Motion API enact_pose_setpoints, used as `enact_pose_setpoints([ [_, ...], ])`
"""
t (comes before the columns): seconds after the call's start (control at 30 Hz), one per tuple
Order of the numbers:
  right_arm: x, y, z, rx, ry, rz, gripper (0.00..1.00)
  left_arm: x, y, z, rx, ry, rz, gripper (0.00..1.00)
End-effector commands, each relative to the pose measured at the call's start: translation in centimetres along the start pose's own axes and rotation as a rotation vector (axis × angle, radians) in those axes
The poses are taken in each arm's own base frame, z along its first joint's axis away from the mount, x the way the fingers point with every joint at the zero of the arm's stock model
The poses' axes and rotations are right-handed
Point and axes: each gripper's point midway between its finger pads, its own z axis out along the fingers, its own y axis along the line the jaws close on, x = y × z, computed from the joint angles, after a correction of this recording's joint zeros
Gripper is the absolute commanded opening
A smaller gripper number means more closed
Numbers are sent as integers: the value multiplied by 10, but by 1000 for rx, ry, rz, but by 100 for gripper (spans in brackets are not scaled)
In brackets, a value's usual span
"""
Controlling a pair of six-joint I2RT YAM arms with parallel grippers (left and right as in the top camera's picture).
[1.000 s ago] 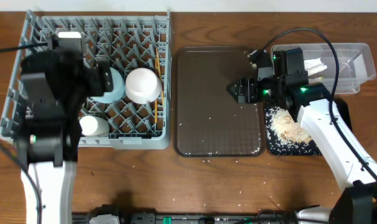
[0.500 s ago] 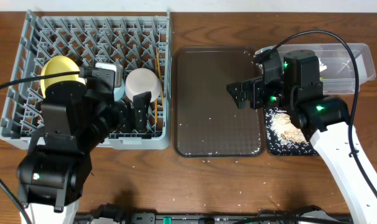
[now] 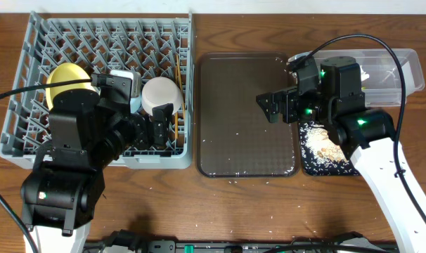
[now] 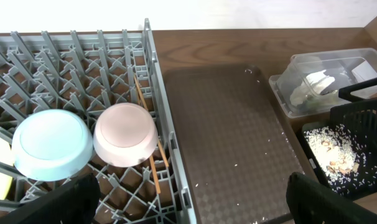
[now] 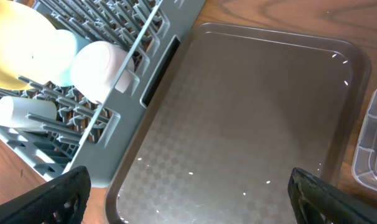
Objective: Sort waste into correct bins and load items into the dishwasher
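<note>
Left fingers (image 4: 58, 200) apart above two bowls (image 4: 51, 144)

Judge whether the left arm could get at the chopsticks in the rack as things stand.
Probably yes: the left hand hovers open well above the chopsticks, though they lie low among pegs beside the white bowl.

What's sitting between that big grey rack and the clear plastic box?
The dark brown serving tray, holding only a few stray rice grains; the overhead view shows it between dish rack and clear tub.
</note>
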Motion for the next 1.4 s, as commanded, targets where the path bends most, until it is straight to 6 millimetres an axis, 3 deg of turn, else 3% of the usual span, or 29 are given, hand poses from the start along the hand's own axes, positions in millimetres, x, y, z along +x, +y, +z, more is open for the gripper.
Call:
enact_pose_setpoints([
  [0.0,-4,2,-3,3,-11,-18,99,-1,2,-5,-20,-10,-9,96],
  [0.17,-4,2,-3,3,-11,-18,99,12,52,-32,-273,-148,-126,96],
  [0.37,-4,2,-3,3,-11,-18,99,37,82,-37,-340,-381,-189,96],
  [0.63,-4,2,-3,4,-11,-17,99,85,93,-17,-325,-566,-156,97],
  [0.87,-4,2,-3,3,-11,-18,99,104,94,-14,-310,-689,-127,97],
  [1.03,-4,2,-3,3,-11,-17,99,124,105,11,-316,-670,-133,97],
  [1.13,-4,2,-3,3,-11,-17,99,154,115,40,-321,-599,-150,97],
  [1.37,-4,2,-3,4,-11,-17,99,164,117,46,-327,-557,-158,97],
])
